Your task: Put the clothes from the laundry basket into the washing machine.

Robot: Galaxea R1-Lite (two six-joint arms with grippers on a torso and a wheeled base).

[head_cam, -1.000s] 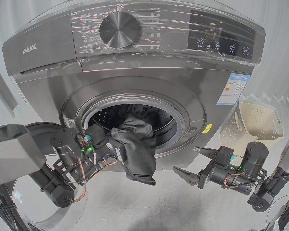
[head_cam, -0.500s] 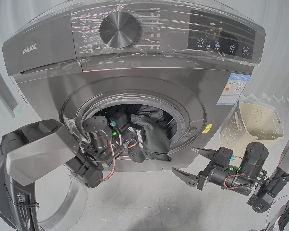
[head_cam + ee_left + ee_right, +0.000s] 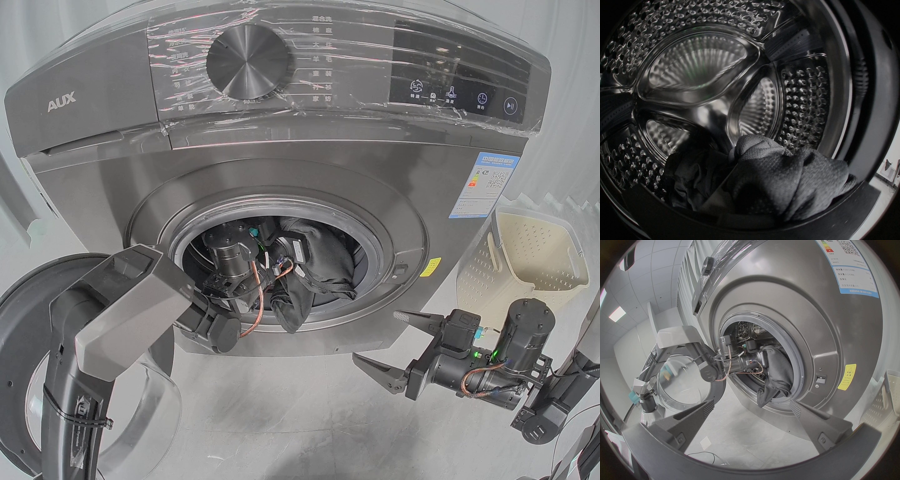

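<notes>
My left gripper (image 3: 301, 251) is inside the washing machine's round opening (image 3: 375, 231), shut on a dark garment (image 3: 326, 257). The cloth drapes over the fingers and hides them; one end hangs over the lower door seal. In the left wrist view the garment (image 3: 775, 178) bunches at the drum's mouth, with another dark cloth (image 3: 690, 175) lying deeper in the steel drum (image 3: 703, 62). My right gripper (image 3: 379, 337) hangs open and holds nothing, low in front of the machine to the right of the opening. The cream laundry basket (image 3: 539, 251) stands to the right of the washer.
The washer's round door (image 3: 25, 350) stands swung open on the left, behind my left arm. Grey floor (image 3: 300, 412) lies in front of the machine. The control panel with its dial (image 3: 249, 61) is above the opening.
My left arm has pushed down and forward from in front of the opening into the drum, carrying the dark garment in; far less cloth hangs outside. The right gripper has barely moved.
</notes>
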